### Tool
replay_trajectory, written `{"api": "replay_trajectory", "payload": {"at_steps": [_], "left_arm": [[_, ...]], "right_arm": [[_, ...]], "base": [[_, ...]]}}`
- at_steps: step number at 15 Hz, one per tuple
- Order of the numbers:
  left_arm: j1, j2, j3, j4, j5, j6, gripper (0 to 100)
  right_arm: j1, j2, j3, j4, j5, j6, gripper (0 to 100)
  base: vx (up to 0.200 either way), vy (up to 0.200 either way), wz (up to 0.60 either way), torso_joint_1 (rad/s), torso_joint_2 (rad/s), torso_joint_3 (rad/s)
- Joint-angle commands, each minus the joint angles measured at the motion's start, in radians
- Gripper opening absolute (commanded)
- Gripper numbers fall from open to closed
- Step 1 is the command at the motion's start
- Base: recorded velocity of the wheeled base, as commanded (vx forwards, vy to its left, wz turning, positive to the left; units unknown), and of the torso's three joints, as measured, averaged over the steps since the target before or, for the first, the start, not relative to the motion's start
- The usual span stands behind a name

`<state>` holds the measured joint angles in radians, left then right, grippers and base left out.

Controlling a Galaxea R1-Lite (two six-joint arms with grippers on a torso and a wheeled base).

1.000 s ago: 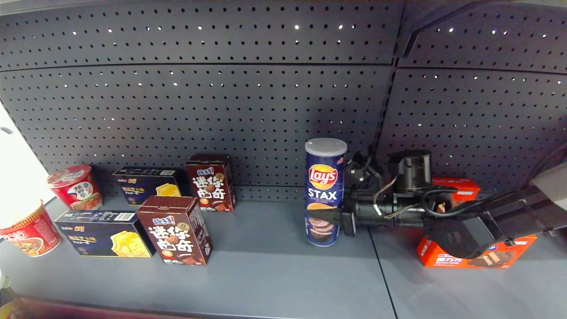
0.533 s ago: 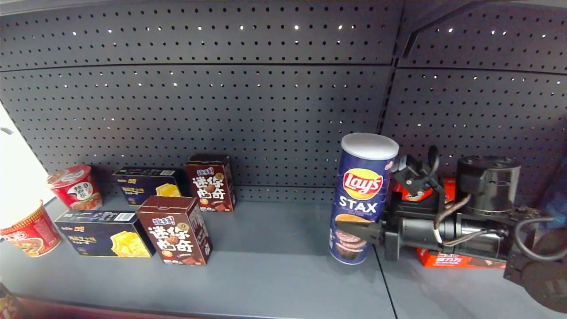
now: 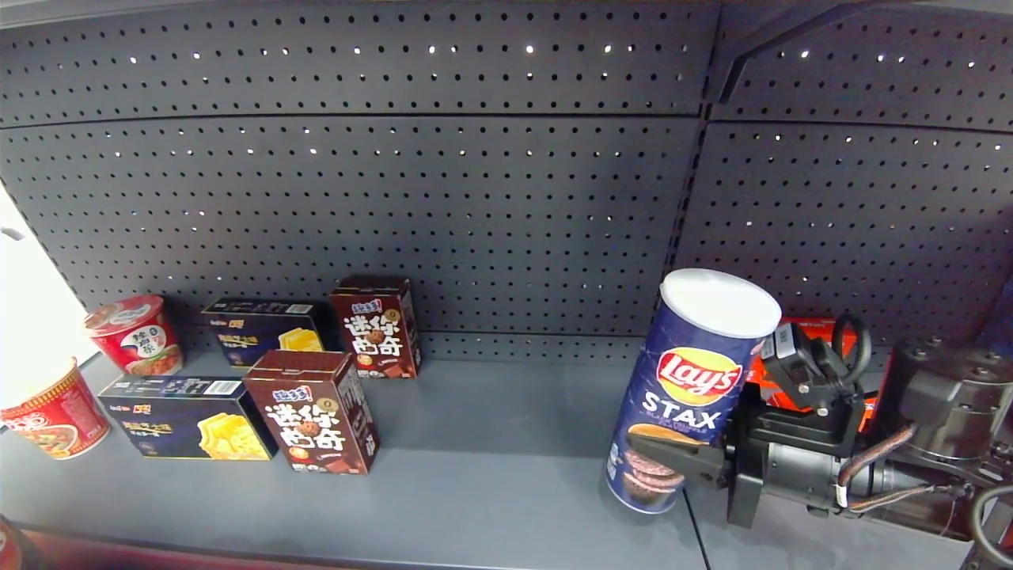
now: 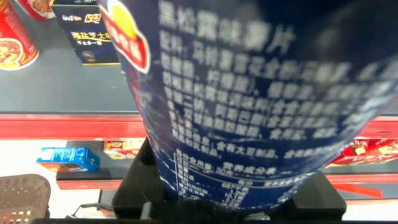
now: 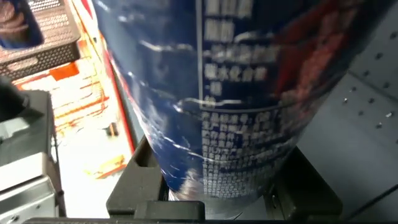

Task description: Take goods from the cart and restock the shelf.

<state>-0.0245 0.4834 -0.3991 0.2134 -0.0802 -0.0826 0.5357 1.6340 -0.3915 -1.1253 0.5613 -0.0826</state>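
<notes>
Two cans, one per hand. The right hand (image 3: pixel 673 451) is closed on the lower part of a blue can of crisps (image 3: pixel 696 372), one finger across its front. The can is tilted, lid leaning back over the hand, base low over the front of the grey shelf (image 3: pixel 491 475); whether it touches, I cannot tell. Just behind the hand lies an orange box (image 3: pixel 807 326). Well off to its left stand brown boxes (image 3: pixel 313 412), dark blue boxes (image 3: pixel 190 416) and red noodle cups (image 3: pixel 133 332). The left hand (image 4: pixel 230 186) is clamped round a second can (image 4: pixel 249 93)
</notes>
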Motion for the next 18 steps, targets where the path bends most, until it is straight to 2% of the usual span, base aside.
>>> {"api": "replay_trajectory", "payload": {"at_steps": [1, 4, 8, 18], "left_arm": [[0.001, 0.003, -0.001, 0.0, 0.0, 0.0, 0], [0.001, 0.003, -0.006, -0.002, 0.0, 0.0, 0], [0.0, 0.003, -0.007, -0.002, 0.0, 0.0, 0], [0.001, 0.006, -0.032, 0.0, 0.005, 0.0, 0]], "right_arm": [[0.0, 0.006, 0.02, -0.002, 0.005, -0.002, 0], [-0.01, 0.035, 0.022, -0.014, 0.083, -0.003, 0], [-0.008, 0.096, 0.029, -0.07, 0.12, -0.002, 0], [-0.037, 0.204, 0.034, -0.105, 0.147, -0.005, 0]], "base": [[0.0, 0.0, 0.0, 0.0, 0.0, 0.0], [0.0, 0.0, 0.0, 0.0, 0.0, 0.0], [0.0, 0.0, 0.0, 0.0, 0.0, 0.0], [0.0, 0.0, 0.0, 0.0, 0.0, 0.0]]}}
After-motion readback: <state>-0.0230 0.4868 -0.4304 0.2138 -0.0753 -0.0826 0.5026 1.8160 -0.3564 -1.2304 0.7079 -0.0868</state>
